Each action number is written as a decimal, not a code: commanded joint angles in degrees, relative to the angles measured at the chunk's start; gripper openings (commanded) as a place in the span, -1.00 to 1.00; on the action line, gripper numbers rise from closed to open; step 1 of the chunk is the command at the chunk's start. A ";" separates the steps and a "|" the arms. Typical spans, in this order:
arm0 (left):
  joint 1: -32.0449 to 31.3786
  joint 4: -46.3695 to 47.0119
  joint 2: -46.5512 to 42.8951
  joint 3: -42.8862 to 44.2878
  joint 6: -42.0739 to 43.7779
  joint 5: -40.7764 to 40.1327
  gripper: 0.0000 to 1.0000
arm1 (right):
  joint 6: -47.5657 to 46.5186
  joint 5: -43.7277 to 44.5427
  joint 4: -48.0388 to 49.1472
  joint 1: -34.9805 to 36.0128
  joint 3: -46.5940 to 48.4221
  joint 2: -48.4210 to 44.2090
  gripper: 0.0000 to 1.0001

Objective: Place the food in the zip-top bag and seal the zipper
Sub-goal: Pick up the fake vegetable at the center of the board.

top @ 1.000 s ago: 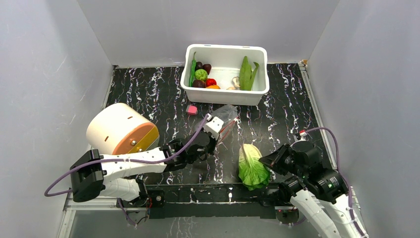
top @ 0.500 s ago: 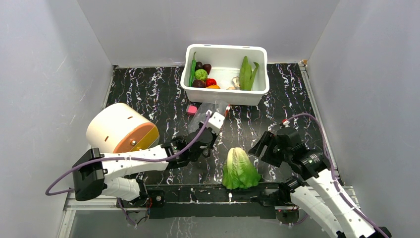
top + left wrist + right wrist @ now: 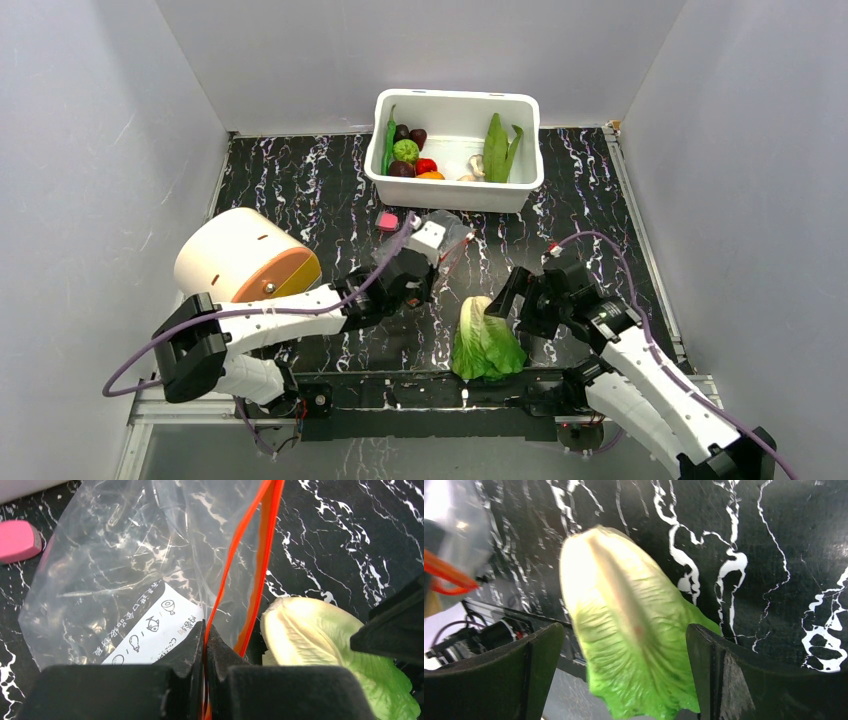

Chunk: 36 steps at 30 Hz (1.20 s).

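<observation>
Pinching the zipper (image 3: 260,555) near one end, the left gripper (image 3: 205,645) has its two black fingers pressed fully together on one layer of the orange-red strip, with no gap between them. From that grip the zip-top bag (image 3: 115,570) spreads away toward 11 o'clock in the wrist view, clear and crinkled, with a white printed label showing through close to the fingers. The second layer of the strip stands slightly apart from the clamped one, so the mouth is partly parted. In the overhead view the bag sits near the middle of the black marbled table (image 3: 290,190), and a small pink piece (image 3: 387,221) lies just beside it at 10 o'clock. The cabbage (image 3: 485,340) is at 5 o'clock from the bag, at about 6 o'clock on the table, its pale stem end pointing to 12 and its green leafy end reaching the near edge. The right gripper (image 3: 624,630) hangs over it with its fingers spread wide, one on either side of the leaf; a gap shows only on the left side and they hold nothing. The white tub (image 3: 455,195) stands at 12 o'clock, holding the green ball (image 3: 405,151), red tomato (image 3: 426,165), dark purple rounds (image 3: 402,169), long green pods (image 3: 388,140), orange piece (image 3: 432,176) and mushrooms (image 3: 470,172). A cream drum with an orange face (image 3: 245,260) lies at 9 o'clock.
</observation>
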 commanded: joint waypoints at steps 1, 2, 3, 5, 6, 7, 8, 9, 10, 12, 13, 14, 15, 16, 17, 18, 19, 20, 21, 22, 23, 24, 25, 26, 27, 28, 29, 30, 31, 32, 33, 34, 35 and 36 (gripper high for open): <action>6.66 -0.39 -3.38 -1.05 -7.03 10.67 -1.00 | -1.58 -3.32 7.32 0.35 -3.48 2.60 0.80; 7.59 -0.25 -3.80 -1.24 -7.49 11.86 -1.00 | -1.74 -2.98 7.47 0.58 -3.81 3.19 0.78; 8.18 -0.08 -4.09 -1.36 -7.64 12.63 -1.00 | -1.87 -2.85 7.61 0.82 -4.11 3.46 0.77; 8.77 0.04 -4.17 -1.41 -7.82 13.60 -1.00 | -1.96 -3.78 9.29 1.22 -5.38 3.12 0.73; 8.94 0.10 -4.10 -1.44 -7.98 14.10 -1.00 | -1.82 -4.61 11.24 1.52 -6.24 2.89 0.71; 9.18 0.24 -4.02 -1.46 -8.24 14.67 -1.00 | -1.69 -5.34 12.72 1.67 -7.27 2.70 0.68; 9.34 0.42 -3.88 -1.53 -8.40 15.19 -1.00 | -1.62 -6.32 14.30 1.94 -8.33 2.72 0.65; 9.46 0.66 -3.83 -1.58 -8.66 15.57 -1.00 | -1.32 -7.43 15.98 2.03 -9.33 2.91 0.61; 9.61 0.92 -3.82 -1.70 -8.84 15.81 -1.00 | -0.88 -8.17 17.42 2.26 -10.33 3.11 0.57; 9.59 1.34 -3.77 -1.86 -9.20 15.92 -1.00 | -0.44 -8.76 19.75 2.70 -11.16 3.40 0.50; 9.70 1.43 -3.74 -1.87 -9.31 15.88 -1.00 | -0.43 -8.50 20.31 2.87 -12.94 3.49 0.48; 9.72 1.64 -3.78 -1.94 -9.45 15.76 -1.00 | -0.43 -7.87 20.68 2.93 -13.60 3.62 0.46; 9.67 2.00 -3.88 -2.16 -9.64 15.75 -1.00 | -0.39 -7.41 20.97 3.02 -13.82 3.87 0.45; 9.68 2.52 -4.02 -2.46 -9.75 15.79 -1.00 | -0.58 -7.16 21.59 3.15 -13.94 4.19 0.45; 9.72 2.97 -4.06 -2.72 -9.84 15.79 -1.00 | -0.81 -7.20 22.23 3.27 -14.13 4.74 0.47; 9.69 3.10 -4.01 -2.71 -9.85 15.83 -1.00 | -1.05 -7.17 22.84 3.48 -14.40 5.44 0.52; 9.82 3.08 -3.81 -2.62 -9.87 15.82 -1.00 | -1.39 -7.34 23.62 3.80 -14.51 6.24 0.59; 9.83 2.92 -3.62 -2.42 -9.89 15.80 -1.00 | -1.84 -7.52 24.51 4.13 -14.66 7.05 0.64; 9.91 2.87 -3.44 -2.14 -9.81 15.80 -1.00 | -2.25 -7.52 25.30 4.61 -14.78 7.76 0.67; 9.86 2.90 -3.26 -2.14 -9.76 15.86 -1.00 | -2.79 -7.69 26.25 5.20 -14.83 8.28 0.69; 9.93 3.01 -3.17 -2.16 -9.72 15.83 -1.00 | -3.32 -8.08 27.17 5.73 -14.68 8.74 0.72; 10.01 3.15 -3.08 -2.32 -9.69 15.85 -1.00 | -4.06 -8.72 27.85 6.07 -14.32 9.00 0.74; 10.08 3.20 -2.91 -2.36 -9.71 15.81 -1.00 | -4.90 -9.35 28.09 6.36 -13.74 9.12 0.76; 10.13 3.27 -2.86 -2.43 -9.69 15.80 -1.00 | -5.54 -10.09 28.23 6.55 -12.97 8.95 0.78; 10.09 3.29 -2.85 -2.60 -9.83 15.85 -1.00 | -6.00 -10.49 28.03 6.78 -12.56 8.51 0.80; 10.10 3.42 -3.04 -2.80 -10.00 15.90 -1.00 | -6.35 -10.64 27.26 7.02 -10.11 7.95 0.82; 10.12 3.65 -3.31 -3.13 -10.10 15.95 -1.00 | -6.65 -10.21 26.32 7.19 -8.92 7.38 0.84; 10.13 3.85 -3.63 -3.43 -10.19 15.82 -1.00 | -6.89 -9.65 24.94 7.49 -7.62 6.83 0.86; 10.12 3.92 -3.93 -3.63 -10.21 15.53 -1.00 | -7.05 -8.89 23.41 7.76 -6.41 6.51 0.89; 10.15 3.76 -4.11 -3.75 -10.24 15.14 -1.00 | -7.14 -7.79 21.35 8.15 -4.88 6.35 0.95; 10.19 3.37 -4.21 -3.75 -10.24 14.69 -1.00 | -7.32 -6.54 19.45 8.71 -3.49 6.40 0.96; 10.26 2.79 -4.32 -3.57 -10.41 13.95 -1.00 | -7.37 -4.91 17.65 9.52 -2.24 6.49 0.96; 10.35 2.17 -4.53 -3.49 -10.79 13.19 -1.00 | -7.42 -2.80 15.67 10.95 -1.22 6.44 0.96; 10.57 1.41 -4.71 -3.46 -11.22 12.66 -1.00 | -7.46 -0.45 14.03 12.18 -0.41 6.29 0.96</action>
